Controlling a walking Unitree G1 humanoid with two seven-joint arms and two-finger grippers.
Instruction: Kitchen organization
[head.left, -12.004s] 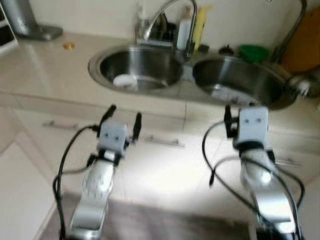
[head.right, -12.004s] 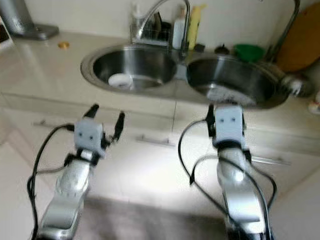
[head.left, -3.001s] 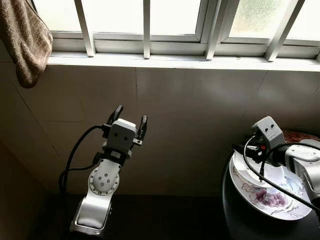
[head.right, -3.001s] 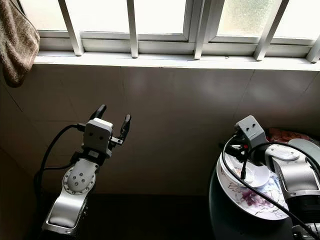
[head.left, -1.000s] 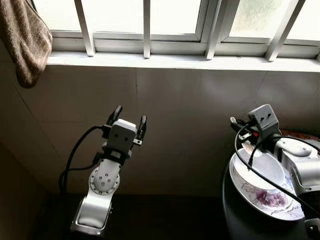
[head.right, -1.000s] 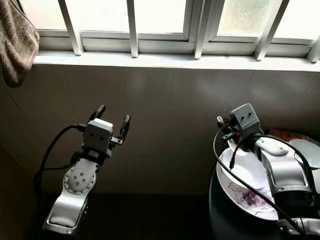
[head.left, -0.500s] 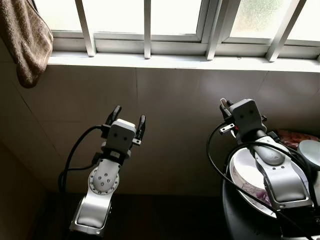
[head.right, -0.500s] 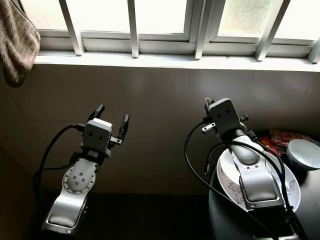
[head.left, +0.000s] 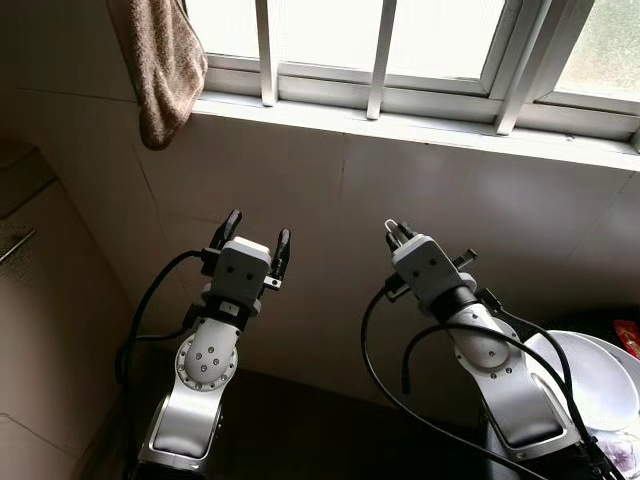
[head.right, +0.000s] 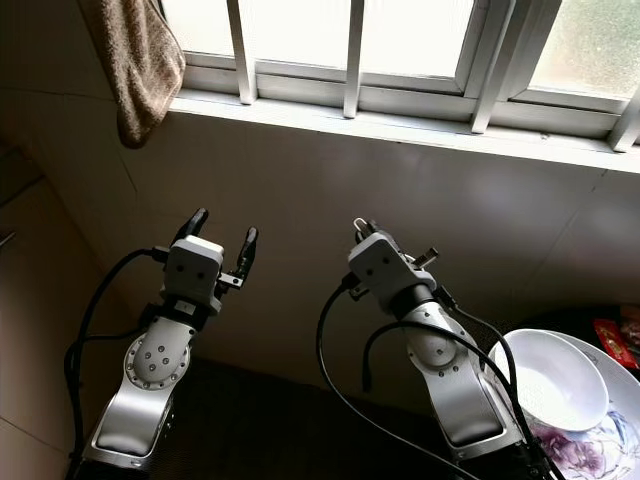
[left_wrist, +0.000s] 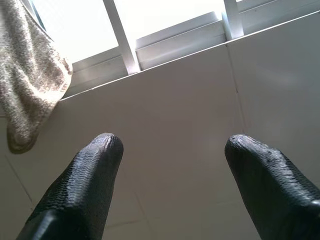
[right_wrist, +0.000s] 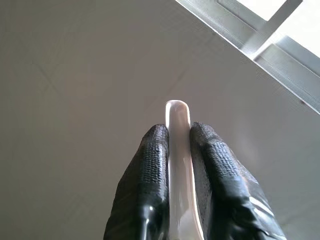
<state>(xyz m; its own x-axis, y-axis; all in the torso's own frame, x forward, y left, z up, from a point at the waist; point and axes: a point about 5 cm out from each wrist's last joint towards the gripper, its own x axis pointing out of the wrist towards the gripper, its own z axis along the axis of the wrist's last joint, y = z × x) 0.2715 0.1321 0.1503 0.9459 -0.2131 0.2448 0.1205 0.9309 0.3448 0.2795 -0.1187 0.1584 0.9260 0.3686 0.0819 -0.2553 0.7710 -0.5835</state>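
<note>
Right gripper (right_wrist: 177, 137) clenched on a white spoon (right_wrist: 178, 150), raised before the tiled wall (head.left: 400, 200) under the window. Left gripper (head.left: 254, 240) spread wide, grasping nothing (brown towel (head.left: 160, 60) above). White bowl (head.right: 550, 385) on floral plate (head.right: 600, 440), lower right.

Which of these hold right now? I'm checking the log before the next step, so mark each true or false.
1. The right gripper is shut on a white spoon handle. True.
2. The left gripper holds the towel. False: it is open and holds nothing; the towel hangs at the window.
3. A white bowl sits on the floral plate. True.
4. Both arms hang down. False: both are raised toward the tiled wall.
</note>
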